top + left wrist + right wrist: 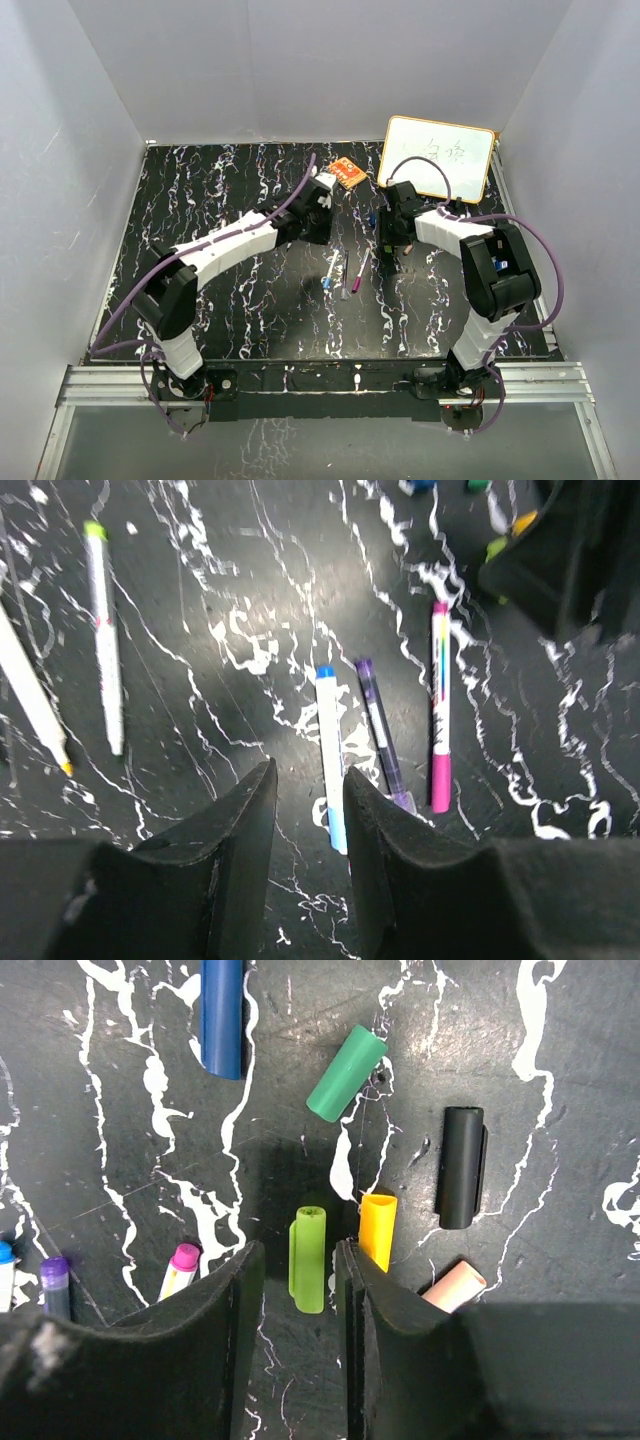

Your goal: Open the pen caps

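Note:
Several loose pen caps lie under my right wrist: blue (222,1015), green (345,1072), black (460,1167), yellow (377,1230), peach (455,1286) and lime (308,1258). My right gripper (296,1265) is open, low over the table, and the lime cap lies between its fingertips with a gap on each side. My left gripper (310,785) is open and empty, just left of a blue marker (330,760), a purple marker (380,735) and a pink-ended marker (440,720). In the top view the left gripper (318,228) and right gripper (388,262) flank these markers (333,270).
Two more white markers lie to the left, one with a lime end (103,640) and one with a yellow tip (30,700). An orange booklet and a small whiteboard (438,158) sit at the back. White walls enclose the black marbled table (230,200).

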### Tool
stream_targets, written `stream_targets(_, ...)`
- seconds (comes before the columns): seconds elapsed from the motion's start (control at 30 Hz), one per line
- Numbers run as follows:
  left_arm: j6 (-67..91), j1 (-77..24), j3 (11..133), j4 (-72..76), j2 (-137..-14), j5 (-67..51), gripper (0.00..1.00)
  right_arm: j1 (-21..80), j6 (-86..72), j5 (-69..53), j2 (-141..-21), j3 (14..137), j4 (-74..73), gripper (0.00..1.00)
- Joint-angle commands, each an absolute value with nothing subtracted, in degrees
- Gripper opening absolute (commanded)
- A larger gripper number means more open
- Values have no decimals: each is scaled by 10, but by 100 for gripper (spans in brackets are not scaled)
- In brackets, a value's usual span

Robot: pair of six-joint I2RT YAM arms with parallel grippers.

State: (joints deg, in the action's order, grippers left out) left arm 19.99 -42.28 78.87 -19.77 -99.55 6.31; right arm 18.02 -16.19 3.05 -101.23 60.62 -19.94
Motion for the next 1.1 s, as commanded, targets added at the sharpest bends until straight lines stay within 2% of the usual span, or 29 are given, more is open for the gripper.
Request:
stream_targets(0.0,213,-438,759,-174,-999,64,32,183,-158,28,-947,614,-165,35)
stream_targets(0.17,208,-462,751,-173,-1026,72,33,183,-152,20,-873,604,-140,44)
stream_targets(0.3,208,-477,749,-174,-1049,74,40,183,-148,3,-826,596,-132,49)
stream_targets(0.57,213,-489,745,-170,-1075,75,42,183,-147,-18,-769,588,-136,52)
stream_targets(1.07,206,-520,744,-171,-1115,165,41,183,-143,-12,-736,577,-142,52)
